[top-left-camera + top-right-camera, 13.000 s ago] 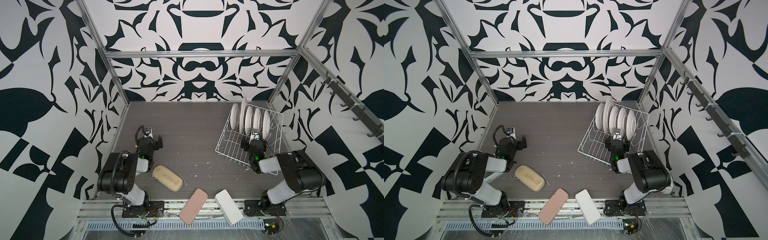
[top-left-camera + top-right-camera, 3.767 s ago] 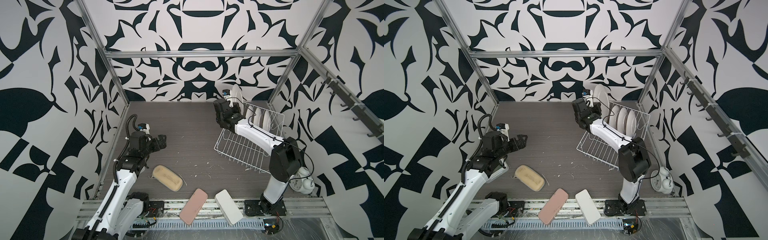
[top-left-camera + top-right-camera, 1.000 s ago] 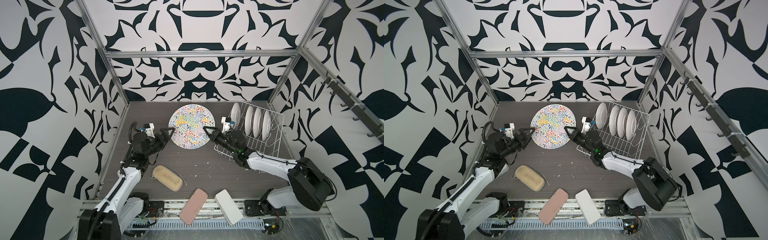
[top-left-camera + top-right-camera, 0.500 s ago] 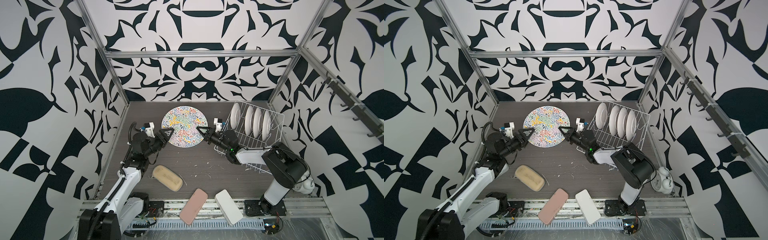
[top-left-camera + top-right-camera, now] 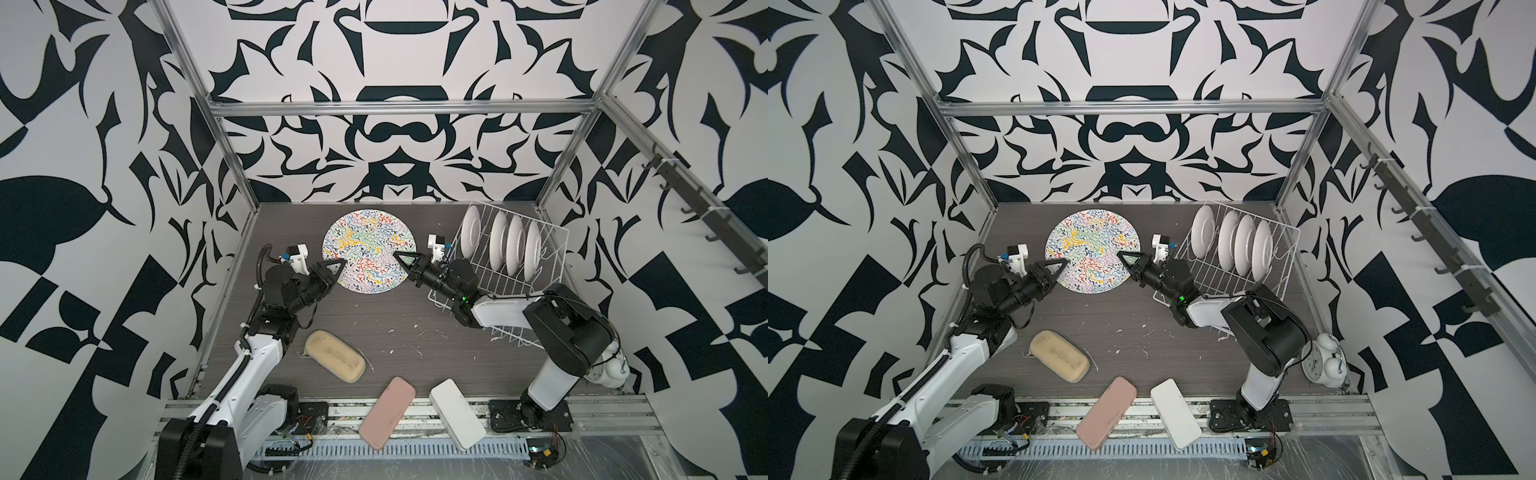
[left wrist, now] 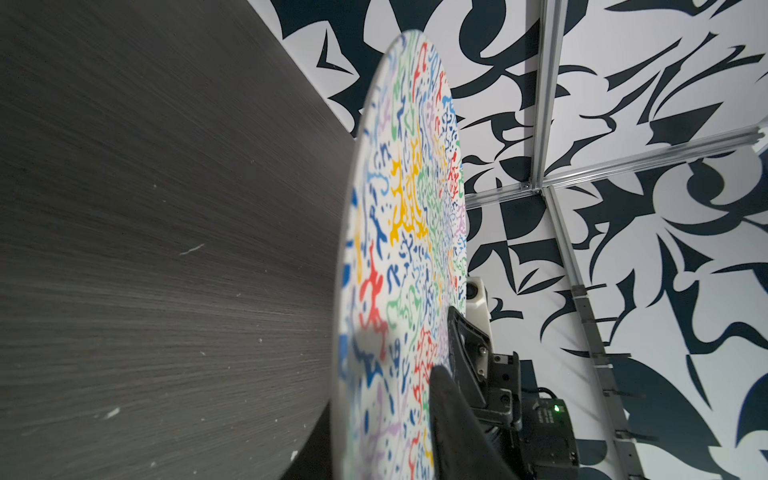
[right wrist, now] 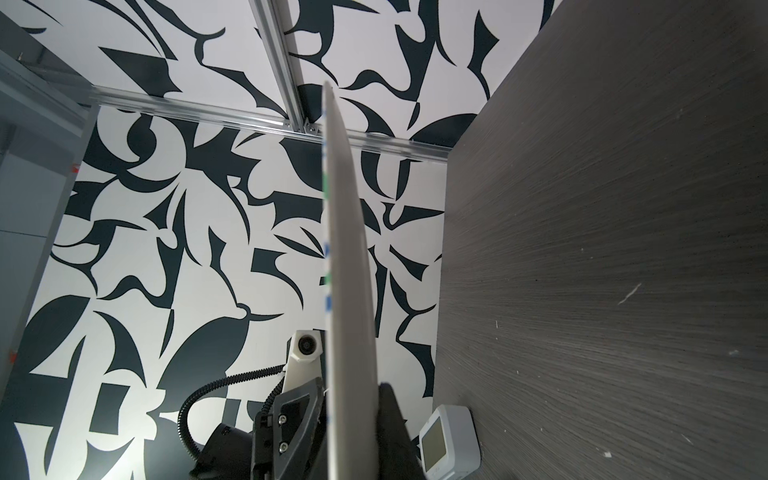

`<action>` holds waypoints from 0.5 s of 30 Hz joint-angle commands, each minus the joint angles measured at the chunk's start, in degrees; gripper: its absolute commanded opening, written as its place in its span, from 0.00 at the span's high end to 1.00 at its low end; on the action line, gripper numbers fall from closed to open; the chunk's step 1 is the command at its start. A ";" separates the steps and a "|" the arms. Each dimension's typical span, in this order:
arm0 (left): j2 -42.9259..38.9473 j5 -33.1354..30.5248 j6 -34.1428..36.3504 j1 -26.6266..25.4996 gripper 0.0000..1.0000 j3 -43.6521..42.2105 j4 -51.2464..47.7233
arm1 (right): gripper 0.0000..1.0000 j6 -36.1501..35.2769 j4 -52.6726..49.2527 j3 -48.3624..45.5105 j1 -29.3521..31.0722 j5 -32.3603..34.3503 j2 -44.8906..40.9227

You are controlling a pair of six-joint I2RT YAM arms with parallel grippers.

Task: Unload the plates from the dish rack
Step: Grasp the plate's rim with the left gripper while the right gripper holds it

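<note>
Found squiggle plate [image 5: 369,249] out, clamped by right end effector [image 5: 400,257]; hold by left end effector [image 5: 338,264] unconfirmed. Counted four plates [image 5: 498,245] racked.

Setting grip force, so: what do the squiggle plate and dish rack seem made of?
The squiggle plate looks like glazed ceramic: smooth printed face, thick plain white edge. The dish rack is probably white-coated metal wire: thin rigid grid; coating type unclear.

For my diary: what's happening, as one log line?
squiggle plate: held above table | right gripper: shut on it | left gripper: at its rim | rack: four plates
</note>
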 commanded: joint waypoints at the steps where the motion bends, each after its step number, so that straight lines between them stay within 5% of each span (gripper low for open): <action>1: -0.45 -0.56 0.03 -0.04 0.78 -0.59 1.09 | 1.00 -2.20 3.95 2.98 -0.24 -0.88 -4.15; 7: -0.16 -0.48 -0.11 0.00 0.98 -0.59 1.56 | 0.93 -2.41 4.17 3.15 -0.33 -1.61 -3.94; 15: -2.14 -2.95 0.25 0.04 1.00 -1.46 1.18 | 0.46 -1.42 4.75 3.21 -0.93 -2.37 -3.87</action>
